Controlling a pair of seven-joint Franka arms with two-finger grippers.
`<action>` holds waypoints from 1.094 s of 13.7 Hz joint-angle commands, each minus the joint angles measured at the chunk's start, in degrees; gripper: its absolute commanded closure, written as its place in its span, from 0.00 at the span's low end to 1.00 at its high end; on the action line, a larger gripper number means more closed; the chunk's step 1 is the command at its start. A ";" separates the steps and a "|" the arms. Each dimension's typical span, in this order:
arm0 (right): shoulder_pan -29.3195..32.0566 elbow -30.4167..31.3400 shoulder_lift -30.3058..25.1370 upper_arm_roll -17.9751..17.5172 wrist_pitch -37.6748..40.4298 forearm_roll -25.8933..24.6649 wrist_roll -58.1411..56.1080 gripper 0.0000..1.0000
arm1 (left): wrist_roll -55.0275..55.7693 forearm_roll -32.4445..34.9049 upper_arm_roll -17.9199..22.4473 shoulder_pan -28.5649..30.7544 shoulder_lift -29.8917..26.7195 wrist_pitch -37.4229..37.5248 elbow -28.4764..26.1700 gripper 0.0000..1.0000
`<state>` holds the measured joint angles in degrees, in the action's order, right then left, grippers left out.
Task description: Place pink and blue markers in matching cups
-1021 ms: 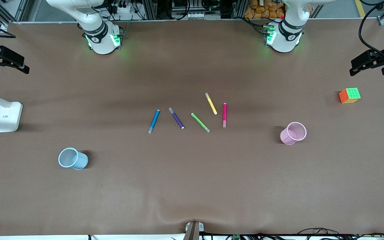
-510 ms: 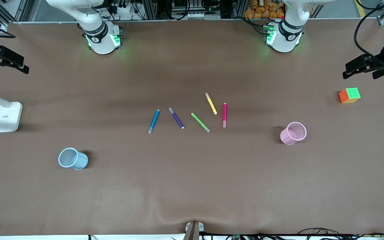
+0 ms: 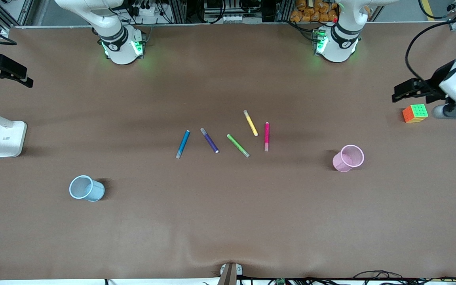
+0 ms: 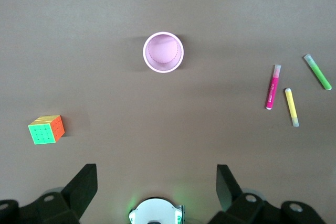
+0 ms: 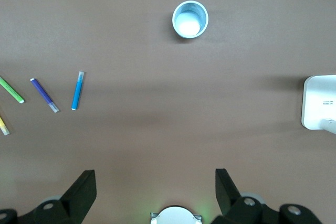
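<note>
The pink marker [image 3: 266,136] and the blue marker [image 3: 183,144] lie in a row of pens at the table's middle. The pink cup [image 3: 348,158] stands toward the left arm's end, and the light blue cup [image 3: 86,188] toward the right arm's end, nearer the front camera. My left gripper [image 3: 401,92] is open and empty, up in the air beside the colour cube [image 3: 415,113]. Its wrist view shows the pink cup [image 4: 163,52] and the pink marker [image 4: 273,86]. My right gripper [image 3: 18,77] is open and empty above the table's edge. Its wrist view shows the blue cup [image 5: 190,19] and the blue marker [image 5: 77,90].
A dark purple pen [image 3: 209,140], a green pen [image 3: 238,145] and a yellow pen [image 3: 250,123] lie between the two markers. A white lamp base [image 3: 8,139] stands at the right arm's end.
My left gripper has swung in from the table's edge toward the cube and the middle. The right gripper has barely moved. Pens and cups are still.
</note>
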<state>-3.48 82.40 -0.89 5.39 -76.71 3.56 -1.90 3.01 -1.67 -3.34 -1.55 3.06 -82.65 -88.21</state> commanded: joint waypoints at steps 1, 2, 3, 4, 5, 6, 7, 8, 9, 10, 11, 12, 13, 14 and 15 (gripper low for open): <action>0.23 -1.89 0.80 0.15 1.21 0.57 -0.38 0.00 | 3.75 0.00 -0.62 -2.04 1.95 0.38 1.55 0.00; 0.31 -1.81 0.80 0.24 1.13 0.57 -0.38 0.00 | 4.45 -0.09 -0.62 -3.01 3.26 0.30 1.55 0.00; 0.31 -1.81 0.80 0.24 1.12 0.49 -0.38 0.00 | 5.07 -0.09 -0.62 -3.97 4.32 0.29 1.64 0.00; 0.40 -1.89 0.80 0.24 1.21 0.40 -0.38 0.00 | 6.38 0.00 -0.62 -5.03 5.28 0.03 1.73 0.00; 0.49 -1.89 0.80 0.24 1.30 0.40 -0.38 0.00 | 8.31 0.00 -0.62 -5.99 6.16 -0.23 1.99 0.00; 0.49 -1.89 0.80 0.24 1.30 0.31 -0.38 0.00 | 9.63 -0.09 -0.62 -6.70 7.22 -0.23 2.43 0.00; 0.49 -1.89 0.80 0.24 1.30 0.40 -0.38 0.00 | 9.82 -0.17 -0.62 -7.40 8.53 -0.32 2.95 0.00; 0.49 -1.89 0.80 0.24 1.13 0.48 -0.21 0.00 | 10.00 -0.26 -0.62 -8.02 9.68 -0.32 3.48 0.00; 0.40 -1.89 0.80 0.24 1.12 0.40 0.06 0.00 | 10.26 -0.26 -0.62 -9.07 10.91 -0.41 3.57 0.00; 0.40 -1.89 0.80 0.24 1.12 0.48 0.23 0.00 | 10.78 -0.18 -0.62 -10.21 11.79 -1.10 3.66 0.00; 0.40 -1.89 0.80 0.24 1.12 0.66 0.23 0.00 | 12.18 -0.17 -0.62 -11.09 12.58 -1.55 3.66 0.00; 0.40 -1.89 0.80 0.24 1.12 0.83 0.32 0.00 | 13.67 -0.26 -0.62 -12.15 13.54 -1.99 3.66 0.00; 0.23 -1.89 0.80 0.15 1.12 1.01 0.32 0.00 | 14.82 -0.26 -0.62 -12.94 13.90 -3.03 3.66 0.00; -0.12 -1.89 0.80 -0.11 1.21 1.19 0.32 0.00 | 15.09 -0.18 -0.62 -13.56 14.78 -4.00 3.58 0.00; -0.47 -1.89 0.80 -0.20 1.21 1.19 0.32 0.00 | 15.18 -0.17 -0.62 -14.26 15.31 -5.58 3.58 0.00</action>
<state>-3.54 82.22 -0.89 5.49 -76.59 3.82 -1.90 17.21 -1.67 -4.20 -14.71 16.87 -86.80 -86.26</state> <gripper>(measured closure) 0.000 0.000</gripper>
